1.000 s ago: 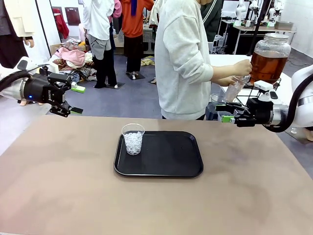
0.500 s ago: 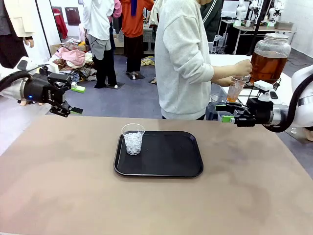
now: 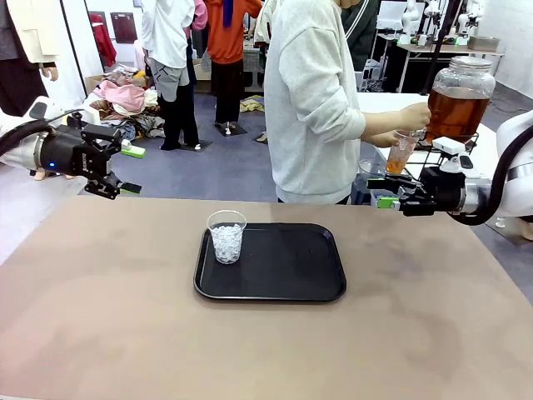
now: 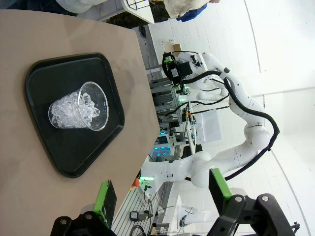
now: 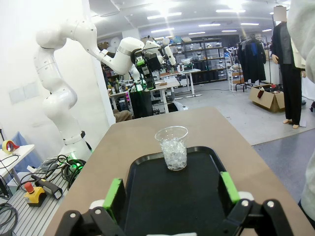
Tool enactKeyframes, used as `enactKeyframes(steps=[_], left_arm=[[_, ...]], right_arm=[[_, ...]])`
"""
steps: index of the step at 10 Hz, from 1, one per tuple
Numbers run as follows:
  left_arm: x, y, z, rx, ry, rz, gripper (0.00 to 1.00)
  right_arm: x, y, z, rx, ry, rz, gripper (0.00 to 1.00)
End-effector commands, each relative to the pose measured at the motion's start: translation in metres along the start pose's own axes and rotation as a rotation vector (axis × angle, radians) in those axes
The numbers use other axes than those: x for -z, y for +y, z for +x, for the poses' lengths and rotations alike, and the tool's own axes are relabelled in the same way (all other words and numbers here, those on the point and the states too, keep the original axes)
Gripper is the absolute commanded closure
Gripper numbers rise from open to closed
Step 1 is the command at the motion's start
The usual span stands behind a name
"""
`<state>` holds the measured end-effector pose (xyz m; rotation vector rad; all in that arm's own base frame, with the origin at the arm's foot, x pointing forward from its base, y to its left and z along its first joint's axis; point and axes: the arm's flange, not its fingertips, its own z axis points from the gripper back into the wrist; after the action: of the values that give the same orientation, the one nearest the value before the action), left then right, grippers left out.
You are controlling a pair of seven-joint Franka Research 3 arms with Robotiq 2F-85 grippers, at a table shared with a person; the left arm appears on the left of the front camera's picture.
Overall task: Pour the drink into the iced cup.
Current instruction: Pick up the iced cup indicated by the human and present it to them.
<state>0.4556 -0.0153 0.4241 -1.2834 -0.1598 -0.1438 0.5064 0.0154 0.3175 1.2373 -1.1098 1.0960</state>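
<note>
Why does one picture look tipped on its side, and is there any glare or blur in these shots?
Left wrist view: the camera is rolled with the wrist, so the iced cup and tray appear sideways, and the bright background is washed out. Right wrist view: ceiling lights glare. Front view: even light, sharp, faint shadows on the table.

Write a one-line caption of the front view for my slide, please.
Person holds a part-filled cup at the amber drink dispenser; iced cup waits on black tray.

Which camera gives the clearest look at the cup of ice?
The left wrist view: the cup of ice appears largest there, though sideways, ice visible through its open mouth. The right wrist view shows it upright but smaller; the front view, smaller still.
</note>
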Motion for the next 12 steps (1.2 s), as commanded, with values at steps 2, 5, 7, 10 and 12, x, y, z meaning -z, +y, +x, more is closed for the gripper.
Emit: enactKeyframes(steps=[2,5,7,10,12], left_arm=[[-0.0003,-0.0016,-0.0003,0.005,-0.005,0.002,0.00],[-0.0003,-0.0016,-0.0003,0.005,-0.005,0.002,0.00],[-0.0003,-0.0016,-0.0003,0.005,-0.005,0.002,0.00],[-0.0003,-0.0016,-0.0003,0.005,-0.005,0.002,0.00],[-0.0003,-0.0016,-0.0003,0.005,-0.005,0.002,0.00]], right_arm=[[0.0004,-0.0012,0.0032,0.011,0.007,-0.004,0.00],[0.0004,-0.0012,0.0032,0.011,0.007,-0.004,0.00],[0.0004,-0.0012,0.0032,0.011,0.007,-0.004,0.00],[0.0004,-0.0012,0.0032,0.011,0.007,-0.004,0.00],[0.0004,-0.0012,0.0032,0.011,0.007,-0.004,0.00]])
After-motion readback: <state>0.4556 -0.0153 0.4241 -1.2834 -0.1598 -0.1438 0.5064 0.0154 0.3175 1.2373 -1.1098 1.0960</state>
